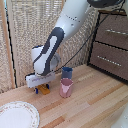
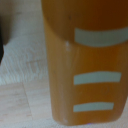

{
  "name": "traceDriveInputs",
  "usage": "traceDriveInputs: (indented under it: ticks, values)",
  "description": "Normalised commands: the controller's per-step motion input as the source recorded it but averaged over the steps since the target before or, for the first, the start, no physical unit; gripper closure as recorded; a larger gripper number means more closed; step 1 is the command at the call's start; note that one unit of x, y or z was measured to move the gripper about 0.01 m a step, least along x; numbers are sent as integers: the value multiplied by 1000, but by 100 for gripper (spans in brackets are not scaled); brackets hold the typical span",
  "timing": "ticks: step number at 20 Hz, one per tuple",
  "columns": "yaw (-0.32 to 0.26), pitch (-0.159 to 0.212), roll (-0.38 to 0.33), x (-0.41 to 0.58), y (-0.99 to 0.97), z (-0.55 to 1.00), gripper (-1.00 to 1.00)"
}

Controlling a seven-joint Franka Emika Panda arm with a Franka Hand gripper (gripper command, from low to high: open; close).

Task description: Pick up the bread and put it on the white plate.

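The toast (image 1: 44, 90) is a small flat orange-yellow block lying on the light wooden worktable (image 1: 90, 102). My clamp (image 1: 39, 89), a white head with short dark blue fingers, is lowered right over it. In the wrist view the toast (image 2: 82, 65) fills most of the picture, orange with pale stripes, and one dark finger (image 2: 1, 50) shows at the edge with bare table between it and the toast. The jaws look open around the toast. The white crockery (image 1: 17, 115), a wide plate with a reddish floral rim, lies at the exterior view's lower left.
A pink cup (image 1: 66, 87) stands just to the exterior view's right of the toast, with a blue cup (image 1: 66, 73) behind it. A dark brown drawer cabinet (image 1: 112, 45) stands at the right. A woven screen (image 1: 30, 30) backs the table.
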Motion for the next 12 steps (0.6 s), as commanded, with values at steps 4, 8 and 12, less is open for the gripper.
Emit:
traceDriveInputs:
  ticks: [4, 8, 12]
  values:
    - [24, 0, 0, 31, 8, 0, 100]
    - [-10, -31, -10, -111, 123, 4, 100]
    - [-106, -54, -6, -10, 335, 629, 100]
